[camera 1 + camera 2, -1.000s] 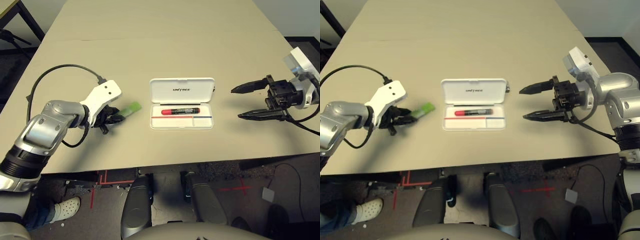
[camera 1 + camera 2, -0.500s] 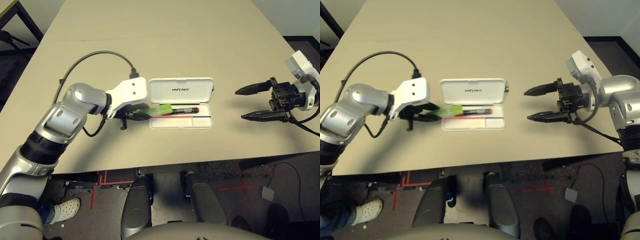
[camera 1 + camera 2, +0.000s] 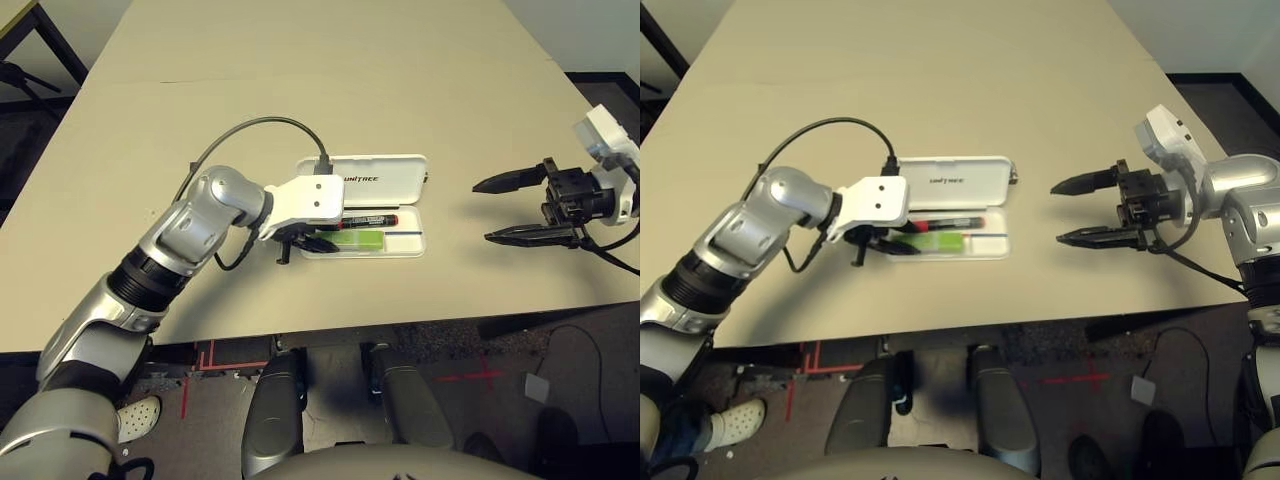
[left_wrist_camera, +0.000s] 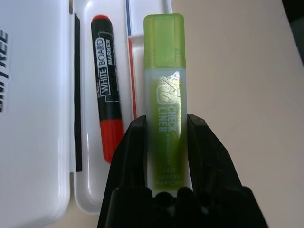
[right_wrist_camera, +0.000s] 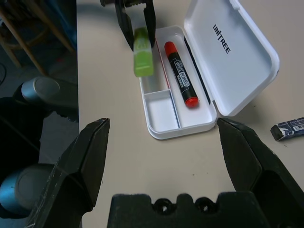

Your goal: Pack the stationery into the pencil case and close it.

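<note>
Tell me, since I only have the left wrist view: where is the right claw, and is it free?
Observer: The right claw hangs open and empty to the right of the pencil case, well apart from it.
Operator: Anything still lying outside the case?
Observer: Yes, a small dark piece lies on the table, just off the right end of the open lid.

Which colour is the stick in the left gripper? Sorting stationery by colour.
Light green stick, clearest in the left wrist view.
</note>
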